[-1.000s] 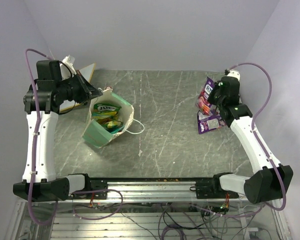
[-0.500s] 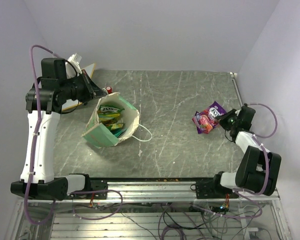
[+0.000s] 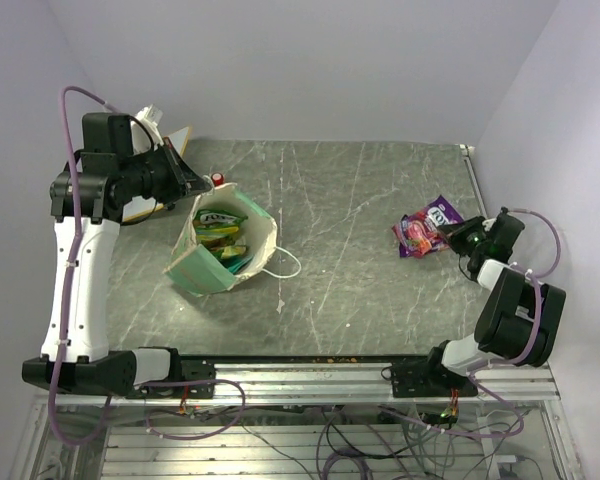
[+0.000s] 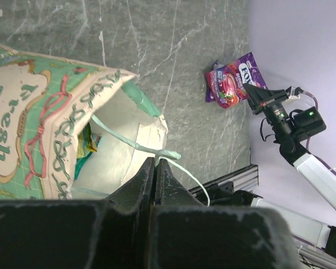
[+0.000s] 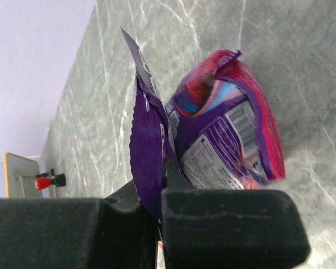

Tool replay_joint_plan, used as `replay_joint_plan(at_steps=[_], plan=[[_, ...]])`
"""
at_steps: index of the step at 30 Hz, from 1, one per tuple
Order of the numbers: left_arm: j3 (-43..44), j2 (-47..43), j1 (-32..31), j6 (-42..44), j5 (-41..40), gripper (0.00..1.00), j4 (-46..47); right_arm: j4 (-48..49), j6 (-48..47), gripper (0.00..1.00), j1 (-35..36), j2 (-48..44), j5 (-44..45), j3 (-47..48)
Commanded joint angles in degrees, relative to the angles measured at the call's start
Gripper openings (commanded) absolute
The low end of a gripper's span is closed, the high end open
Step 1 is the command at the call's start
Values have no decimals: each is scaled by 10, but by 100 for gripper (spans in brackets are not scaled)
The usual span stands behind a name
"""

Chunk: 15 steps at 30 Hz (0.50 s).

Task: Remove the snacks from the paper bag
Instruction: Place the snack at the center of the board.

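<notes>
At right edge of desk [image 3: 360, 190], right gripper [image 3: 458, 237] clamps 1 purple packet [image 3: 440, 212], 1 red-pink packet [image 3: 417, 234] touching it. Left gripper [image 3: 202, 188] pinches 1 paper bag [image 3: 195, 268].

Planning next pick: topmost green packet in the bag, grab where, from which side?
Pinch the green packet by its exposed upper edge, coming down from the right of the paper bag. Its mouth gapes upward, the packet lies topmost, and the left gripper, shut on the far handle, likely blocks that side. The right gripper is shut on a purple packet.
</notes>
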Motion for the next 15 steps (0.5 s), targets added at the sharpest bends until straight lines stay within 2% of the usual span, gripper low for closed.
replay_joint_plan(at_steps=[1, 5, 8, 11, 15], plan=[[40, 13, -5, 12, -5, 7, 1, 85, 59, 0, -5, 30, -1, -4], [23, 13, -4, 0, 5, 7, 17, 36, 85, 0, -7, 62, 42, 18], [13, 10, -4, -5, 10, 7, 22, -73, 82, 0, -10, 91, 90, 58], [27, 10, -4, 4, 2, 7, 11, -101, 91, 0, -13, 94, 123, 36], [38, 13, -4, 5, -1, 7, 10, -170, 50, 0, -16, 149, 109, 69]])
